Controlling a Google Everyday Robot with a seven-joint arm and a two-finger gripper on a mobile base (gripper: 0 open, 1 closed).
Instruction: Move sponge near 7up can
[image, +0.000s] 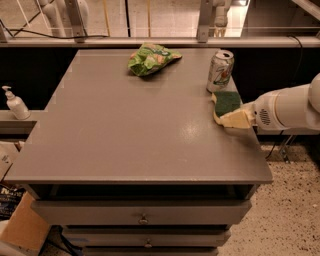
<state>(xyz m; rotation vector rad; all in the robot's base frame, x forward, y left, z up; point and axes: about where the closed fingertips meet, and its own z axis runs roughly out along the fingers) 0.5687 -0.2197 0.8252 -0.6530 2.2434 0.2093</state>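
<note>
The sponge (226, 102), dark green on top with a pale yellow base, lies flat on the grey table (125, 130) near its right edge. It sits just in front of the 7up can (220, 71), which stands upright at the table's back right. My gripper (227, 118) reaches in from the right on a white arm. Its cream tip is low over the table, right against the sponge's front edge. I cannot tell whether it grips the sponge.
A light green snack bag (150, 57) lies at the back middle of the table. A white pump bottle (15, 103) stands on a ledge to the left. Drawers are below the table front, and a railing runs behind it.
</note>
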